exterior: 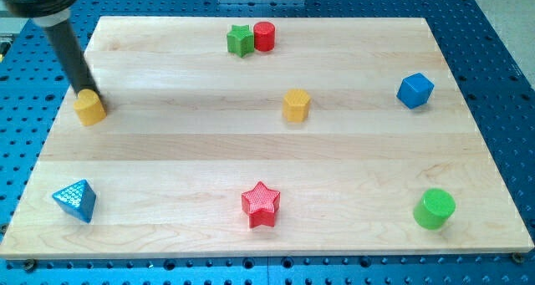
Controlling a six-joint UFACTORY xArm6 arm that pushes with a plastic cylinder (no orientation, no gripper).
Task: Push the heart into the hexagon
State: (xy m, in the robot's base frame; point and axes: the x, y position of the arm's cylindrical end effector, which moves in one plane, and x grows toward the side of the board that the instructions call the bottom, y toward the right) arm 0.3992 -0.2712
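Our tip (86, 92) has no jaws to open or close; it is a bare rod end at the upper left of the frame, touching the top of the yellow heart (89, 108). The yellow hexagon (296, 104) sits well apart, near the wooden board's (167, 151) centre, below the green star (240, 41) and red cylinder (264, 36)

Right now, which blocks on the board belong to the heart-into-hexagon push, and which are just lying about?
In the job: my tip, touching the yellow heart; the yellow hexagon.

Lying about: green star, red cylinder, blue cube, blue triangle, red star, green cylinder.
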